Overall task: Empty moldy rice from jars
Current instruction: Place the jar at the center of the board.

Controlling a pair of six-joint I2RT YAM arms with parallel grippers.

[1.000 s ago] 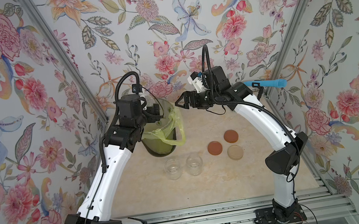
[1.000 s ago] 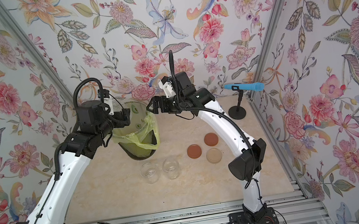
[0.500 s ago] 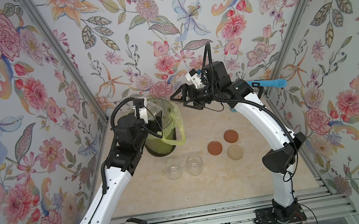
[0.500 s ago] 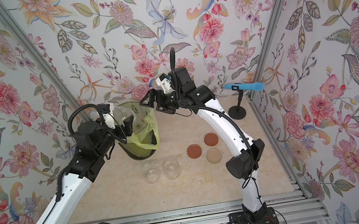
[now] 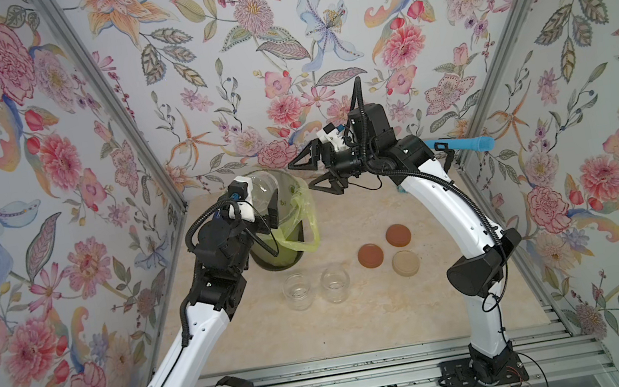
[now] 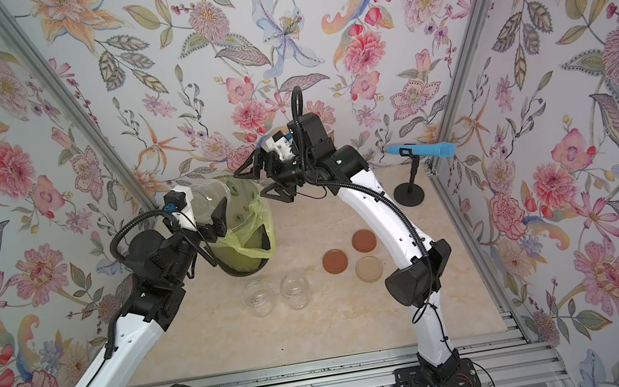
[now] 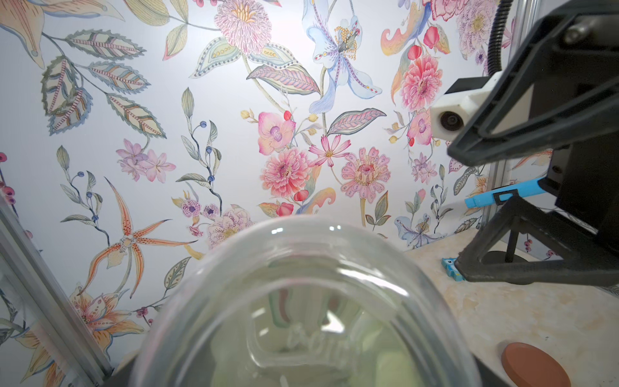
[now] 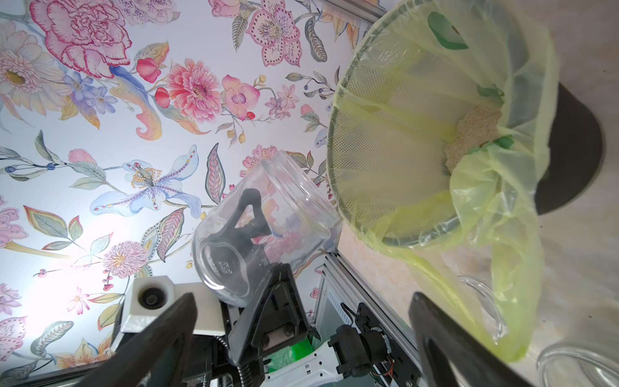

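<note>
Lower centre in a top view, two empty jars stand on the desk. Behind them, the left fingers clamp a tilted third jar at the bin rim. Moldy rice lies inside the bin. At upper centre, the right fingers stand apart and hold nothing.

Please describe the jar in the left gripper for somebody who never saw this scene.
Find the dark bin with its yellow-green liner at the back of the table. Beside its rim, the left gripper holds a clear glass jar. Unlike the two jars standing nearby, it is raised and tilted.
</note>
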